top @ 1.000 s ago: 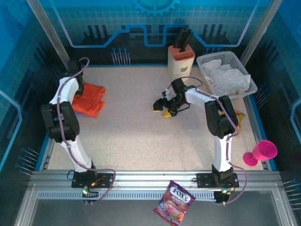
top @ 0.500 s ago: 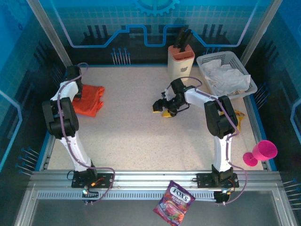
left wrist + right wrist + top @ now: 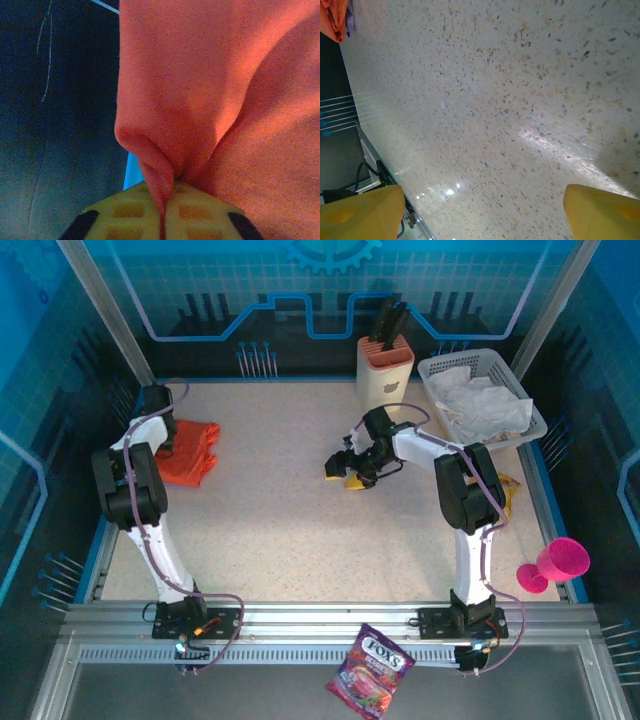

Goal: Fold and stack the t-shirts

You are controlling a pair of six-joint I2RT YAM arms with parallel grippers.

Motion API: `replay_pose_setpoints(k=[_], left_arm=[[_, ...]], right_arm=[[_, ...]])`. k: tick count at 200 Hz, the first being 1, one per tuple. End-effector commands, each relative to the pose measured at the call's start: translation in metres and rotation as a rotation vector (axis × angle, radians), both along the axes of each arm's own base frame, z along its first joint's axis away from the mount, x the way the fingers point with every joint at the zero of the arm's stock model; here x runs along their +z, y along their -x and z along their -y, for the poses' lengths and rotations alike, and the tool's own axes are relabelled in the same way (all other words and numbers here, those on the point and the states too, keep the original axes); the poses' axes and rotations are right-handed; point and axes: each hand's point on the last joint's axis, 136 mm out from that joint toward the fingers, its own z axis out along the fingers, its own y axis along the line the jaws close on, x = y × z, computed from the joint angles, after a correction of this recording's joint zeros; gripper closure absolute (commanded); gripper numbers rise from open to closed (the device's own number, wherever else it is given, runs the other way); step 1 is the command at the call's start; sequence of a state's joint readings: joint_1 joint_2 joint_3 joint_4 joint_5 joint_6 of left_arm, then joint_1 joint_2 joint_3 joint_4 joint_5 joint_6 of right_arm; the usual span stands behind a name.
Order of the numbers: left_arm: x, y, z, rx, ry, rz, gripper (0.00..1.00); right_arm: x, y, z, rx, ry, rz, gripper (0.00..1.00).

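Observation:
The orange-red t-shirt (image 3: 190,452) lies folded at the far left of the table. My left gripper (image 3: 166,443) is at the shirt's left edge, shut on a pinched fold of the orange cloth (image 3: 200,90), with its yellow fingers (image 3: 200,217) pressed together around it. A sliver of lavender cloth (image 3: 350,15) shows beside the orange shirt (image 3: 332,17) in the right wrist view; the lavender shirt is otherwise hidden. My right gripper (image 3: 345,468) hovers over the table's middle, open, with nothing between its yellow fingertips (image 3: 360,212).
A white basket (image 3: 525,390) with crumpled white cloth stands at the back right, next to a knife block (image 3: 385,370). A pink cup (image 3: 555,562) lies by the right edge. A candy bag (image 3: 370,670) rests on the front rail.
My left arm has moved lower, while the orange shirt has kept much the same place and shape. The right arm has stayed still.

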State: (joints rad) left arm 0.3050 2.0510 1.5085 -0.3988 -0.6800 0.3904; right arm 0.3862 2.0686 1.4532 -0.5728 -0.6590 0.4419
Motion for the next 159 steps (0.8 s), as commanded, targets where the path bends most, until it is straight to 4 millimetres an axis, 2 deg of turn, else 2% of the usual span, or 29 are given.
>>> replay_pose_setpoints(k=[1, 22, 36, 59, 74, 106, 135, 159], left_arm=[[0.002, 0.007, -0.015, 0.071, -0.034, 0.03, 0.67], [0.004, 0.009, -0.015, 0.092, -0.018, 0.054, 0.38], [0.006, 0.01, -0.015, 0.107, -0.004, 0.063, 0.3], [0.016, 0.01, -0.008, 0.132, 0.049, 0.112, 0.27], [0.024, 0.007, 0.003, 0.133, 0.136, 0.173, 0.23], [0.046, 0.007, 0.02, 0.168, 0.265, 0.269, 0.21], [0.083, 0.012, 0.034, 0.172, 0.336, 0.371, 0.2], [0.112, 0.021, 0.059, 0.133, 0.448, 0.481, 0.15]], right_arm=[[0.0, 0.009, -0.004, 0.033, 0.005, -0.012, 0.16], [0.002, 0.008, -0.004, 0.034, 0.003, -0.007, 0.16], [0.002, 0.008, -0.004, 0.034, 0.005, -0.005, 0.16], [0.004, 0.009, -0.004, 0.035, 0.005, -0.001, 0.16], [0.005, 0.009, -0.004, 0.035, 0.004, -0.001, 0.16], [0.013, 0.006, -0.004, 0.033, 0.008, 0.023, 0.16], [0.026, -0.001, 0.0, 0.024, 0.028, 0.071, 0.14], [0.04, -0.008, 0.003, 0.014, 0.036, 0.124, 0.11]])
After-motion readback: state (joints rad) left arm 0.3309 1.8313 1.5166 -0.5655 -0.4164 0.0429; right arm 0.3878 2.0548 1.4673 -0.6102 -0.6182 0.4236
